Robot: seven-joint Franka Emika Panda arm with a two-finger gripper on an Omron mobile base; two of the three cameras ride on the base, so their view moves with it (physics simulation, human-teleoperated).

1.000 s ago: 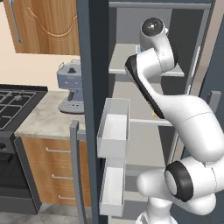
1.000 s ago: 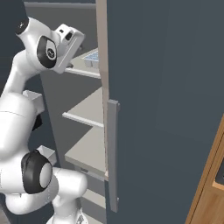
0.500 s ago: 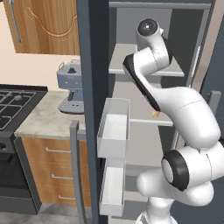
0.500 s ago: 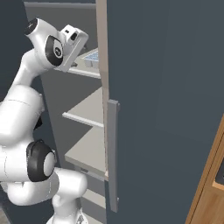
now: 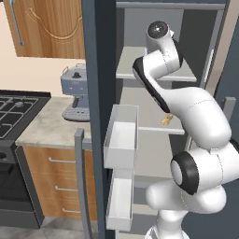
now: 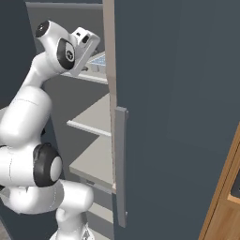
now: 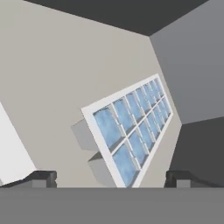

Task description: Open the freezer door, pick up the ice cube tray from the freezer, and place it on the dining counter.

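Observation:
The freezer door (image 5: 99,70) stands swung open, edge-on, its white inner bins (image 5: 121,140) facing the shelves and its grey bar handle (image 5: 79,179) low down. Inside the freezer (image 5: 140,100) my arm reaches up to the top shelf (image 5: 128,71). On that shelf lies the ice cube tray (image 7: 131,135), white with pale-blue cells, also seen as the tray (image 6: 97,60) past my hand. My gripper (image 7: 111,178) is open, hovering short of the tray's near end with its fingertips (image 7: 43,177) apart and touching nothing. The dining counter is out of view.
A small tan food piece (image 5: 165,120) lies on the middle shelf. The plain grey door (image 6: 178,117) with its bar handle (image 6: 120,164) borders the freezer on the right. A blue coffee machine (image 5: 74,93) sits on the small counter beside a black stove (image 5: 14,107).
My hand has pushed a little farther in over the top shelf toward the tray. The jaws stay wide and the tray has not moved.

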